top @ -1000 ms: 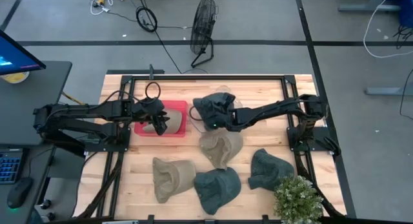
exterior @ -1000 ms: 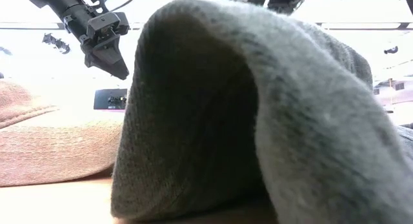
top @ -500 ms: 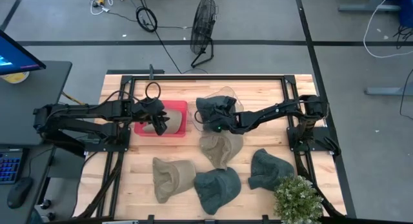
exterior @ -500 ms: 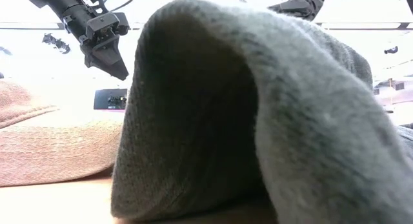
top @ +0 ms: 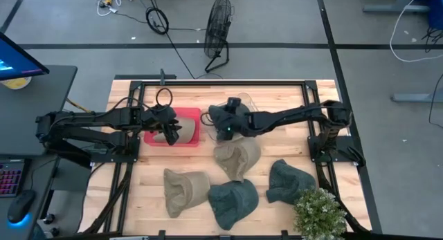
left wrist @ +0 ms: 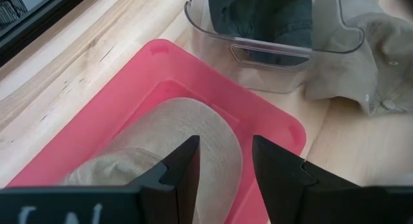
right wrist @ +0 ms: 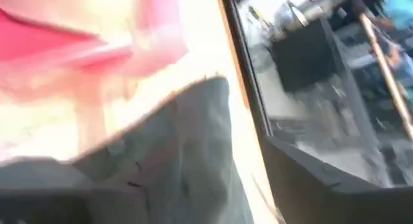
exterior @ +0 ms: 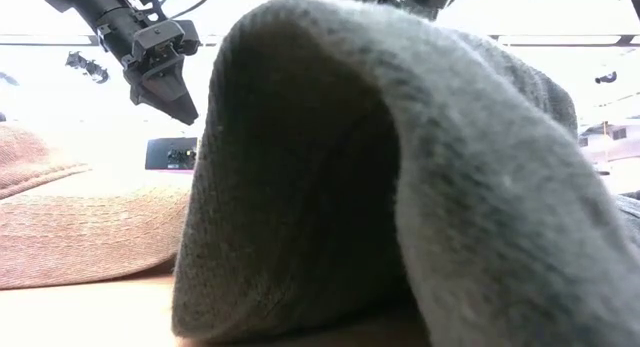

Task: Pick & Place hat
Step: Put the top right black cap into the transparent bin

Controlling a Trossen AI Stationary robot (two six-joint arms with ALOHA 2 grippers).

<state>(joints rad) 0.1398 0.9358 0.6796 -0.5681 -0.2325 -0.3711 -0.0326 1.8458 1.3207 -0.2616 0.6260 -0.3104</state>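
A dark grey hat (top: pixel 227 114) lies in a clear bin (left wrist: pixel 271 51) at the table's far middle. My right gripper (top: pixel 221 127) hovers over it; its blurred wrist view shows the grey hat (right wrist: pixel 187 153) between two dark fingers standing apart. A tan hat (left wrist: pixel 161 143) lies in the red bin (top: pixel 194 116) to the left. My left gripper (left wrist: pixel 224 143) hangs open just above that hat, pointing down, and shows high in the low view (exterior: pixel 185 105). My right gripper stands open right over the dark grey hat in the clear bin. I cannot tell whether its fingers touch the cloth, since the wrist view is blurred and the arm covers the spot from above.
More hats lie on the near half of the table: a tan one (top: pixel 236 158), a tan one (top: pixel 185 191), a grey one (top: pixel 233 202) and a grey one (top: pixel 289 180). A potted plant (top: pixel 320 212) stands at the near right corner. The grey hat (exterior: pixel 400 187) fills the low view.
My right gripper has shifted a little toward the table's left and far edge above the clear bin. The dark grey hat now sits more bunched together inside the bin.
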